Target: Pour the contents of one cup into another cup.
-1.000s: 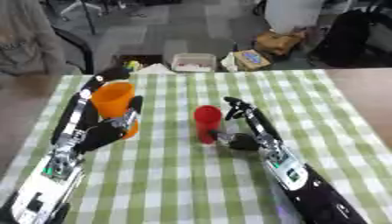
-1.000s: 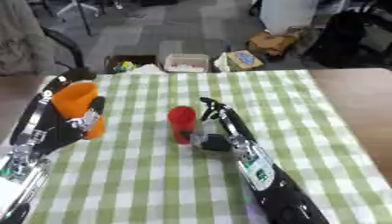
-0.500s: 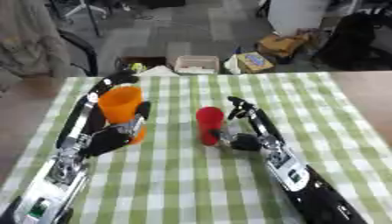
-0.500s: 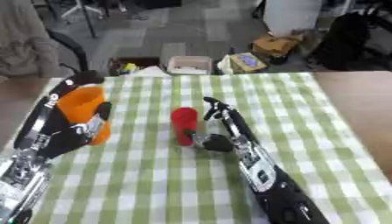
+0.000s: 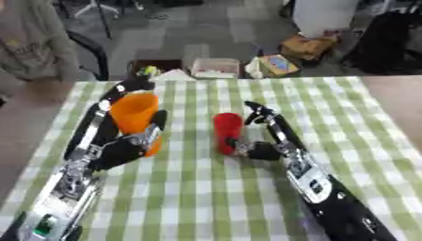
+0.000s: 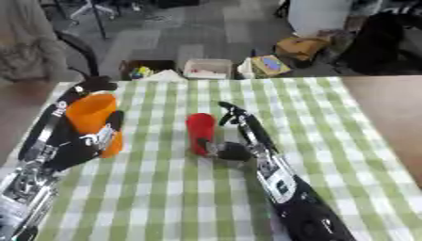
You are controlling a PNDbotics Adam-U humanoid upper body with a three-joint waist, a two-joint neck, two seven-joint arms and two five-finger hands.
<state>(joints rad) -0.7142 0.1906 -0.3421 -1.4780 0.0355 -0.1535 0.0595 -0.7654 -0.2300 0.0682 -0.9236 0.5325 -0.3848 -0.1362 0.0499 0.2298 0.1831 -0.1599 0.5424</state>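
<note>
Gripping orange cup [image 5: 137, 117], left hand [image 5: 124, 147] fingers curled, raised higher; right hand [image 5: 262, 141] fingers beside red cup [image 5: 227, 132].

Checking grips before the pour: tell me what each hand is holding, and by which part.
The left hand holds the orange cup around its side wall. The right hand is beside the red cup at its lower side; a closed grip cannot be told.

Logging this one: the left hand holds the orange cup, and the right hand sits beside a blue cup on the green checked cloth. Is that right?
Not quite. The cup by the right hand is red, not blue; the left eye view shows it standing upright on the green checked cloth. The rest holds: the left hand has its fingers round the orange cup.
</note>
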